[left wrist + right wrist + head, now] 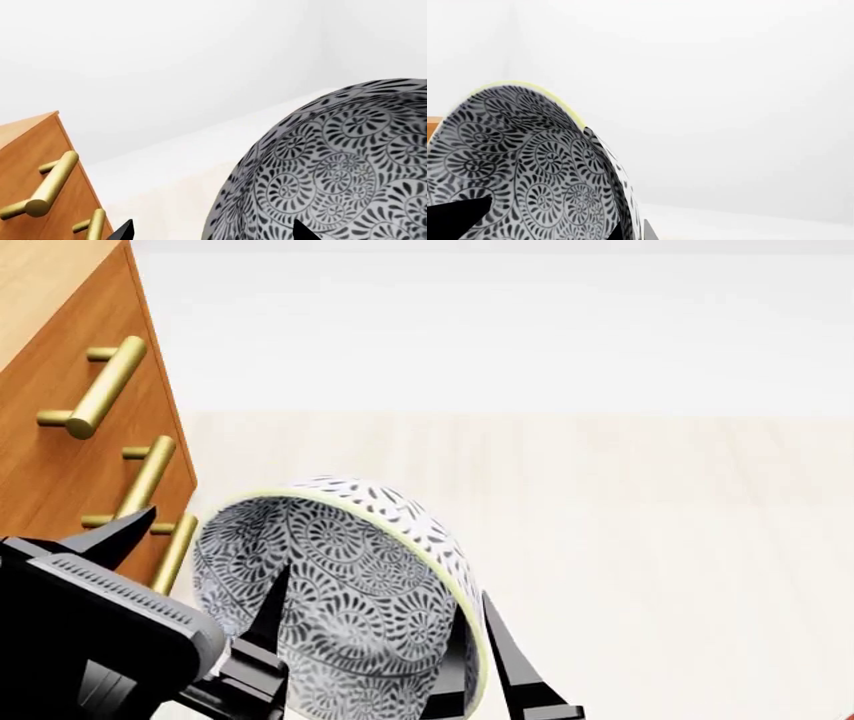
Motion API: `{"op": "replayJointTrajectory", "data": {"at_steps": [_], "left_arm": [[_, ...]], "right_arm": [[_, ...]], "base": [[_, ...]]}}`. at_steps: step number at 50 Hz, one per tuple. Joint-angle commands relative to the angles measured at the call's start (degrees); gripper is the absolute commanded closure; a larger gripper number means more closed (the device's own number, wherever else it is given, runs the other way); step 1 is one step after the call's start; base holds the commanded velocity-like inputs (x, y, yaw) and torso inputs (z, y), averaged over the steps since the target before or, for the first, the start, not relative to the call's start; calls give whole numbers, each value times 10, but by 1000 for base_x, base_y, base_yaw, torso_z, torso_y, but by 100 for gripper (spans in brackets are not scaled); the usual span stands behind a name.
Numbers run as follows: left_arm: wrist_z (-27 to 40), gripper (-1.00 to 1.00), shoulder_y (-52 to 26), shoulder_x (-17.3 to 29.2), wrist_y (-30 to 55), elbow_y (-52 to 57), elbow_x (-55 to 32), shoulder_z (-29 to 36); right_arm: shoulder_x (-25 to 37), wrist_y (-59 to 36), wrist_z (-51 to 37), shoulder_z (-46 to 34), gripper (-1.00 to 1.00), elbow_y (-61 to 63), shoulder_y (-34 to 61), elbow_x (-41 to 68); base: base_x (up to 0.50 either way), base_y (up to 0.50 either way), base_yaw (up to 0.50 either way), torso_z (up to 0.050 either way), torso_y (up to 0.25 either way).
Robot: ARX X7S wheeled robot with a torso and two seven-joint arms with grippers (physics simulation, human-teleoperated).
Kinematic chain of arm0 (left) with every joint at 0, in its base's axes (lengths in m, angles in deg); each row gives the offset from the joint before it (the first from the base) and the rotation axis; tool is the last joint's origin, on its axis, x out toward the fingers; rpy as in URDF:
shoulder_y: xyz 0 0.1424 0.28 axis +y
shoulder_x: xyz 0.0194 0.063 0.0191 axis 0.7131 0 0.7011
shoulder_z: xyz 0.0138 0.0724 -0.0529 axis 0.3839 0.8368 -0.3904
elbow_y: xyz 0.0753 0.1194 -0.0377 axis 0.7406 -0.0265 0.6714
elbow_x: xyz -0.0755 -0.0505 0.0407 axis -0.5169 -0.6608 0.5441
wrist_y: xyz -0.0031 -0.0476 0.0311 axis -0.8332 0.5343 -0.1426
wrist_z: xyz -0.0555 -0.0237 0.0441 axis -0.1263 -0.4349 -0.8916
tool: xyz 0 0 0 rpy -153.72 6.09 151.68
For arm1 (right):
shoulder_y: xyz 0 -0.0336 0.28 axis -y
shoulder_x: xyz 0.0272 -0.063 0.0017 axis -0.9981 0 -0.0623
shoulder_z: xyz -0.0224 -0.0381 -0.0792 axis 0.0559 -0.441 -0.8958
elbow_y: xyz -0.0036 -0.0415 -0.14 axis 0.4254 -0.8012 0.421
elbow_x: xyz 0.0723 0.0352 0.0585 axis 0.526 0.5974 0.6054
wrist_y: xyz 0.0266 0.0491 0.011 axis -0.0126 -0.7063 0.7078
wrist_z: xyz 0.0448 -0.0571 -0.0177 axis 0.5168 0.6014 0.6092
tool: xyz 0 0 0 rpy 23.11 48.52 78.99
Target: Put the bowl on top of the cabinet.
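Observation:
The bowl [360,580] is white with a dense dark floral pattern and a yellowish rim. It is tipped on its side, with its opening turned toward the cabinet [67,470]. My right gripper [470,670] is shut on the bowl's wall at the rim; in the right wrist view the gripper [630,231] pinches the bowl [514,165]. My left gripper [200,565] stands open between cabinet and bowl, one finger near the drawer handles and the other in front of the bowl's inside. The left wrist view shows the gripper [213,232], the bowl [347,160] and the cabinet [33,160].
The cabinet's flat top [40,280] shows at the upper left, above the brass bar handles [100,385]. Pale wooden floor [641,540] stretches to the right, with a white wall behind.

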Motion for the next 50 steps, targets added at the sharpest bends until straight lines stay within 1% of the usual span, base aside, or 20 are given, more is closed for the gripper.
{"op": "replayJointTrajectory", "data": {"at_steps": [1,3,4,39,40,50], "left_arm": [[-13,-100,2,-10,-1,-4,13,-12],[-16,-100,2,-9,-3,-5,14,-11],[-17,100,3,-10,-3,-6,14,-10],[-17,100,10,-4,-11,1,20,-8],[-17,100,10,-4,-11,0,20,-8],[-14,100,9,-3,-10,2,16,-10]], "right_arm": [[-10,-5,13,14,100,6,4,-16],[-10,-5,13,14,100,6,4,-16],[-11,-5,13,14,100,6,4,-17],[-8,0,11,21,100,3,2,-3],[-8,0,12,22,-100,3,2,-2],[-8,0,11,25,-100,4,2,7]], "base": [[0,0,0,10,0],[0,0,0,0,0],[0,0,0,0,0],[0,0,0,0,0],[0,0,0,0,0],[0,0,0,0,1]]}}
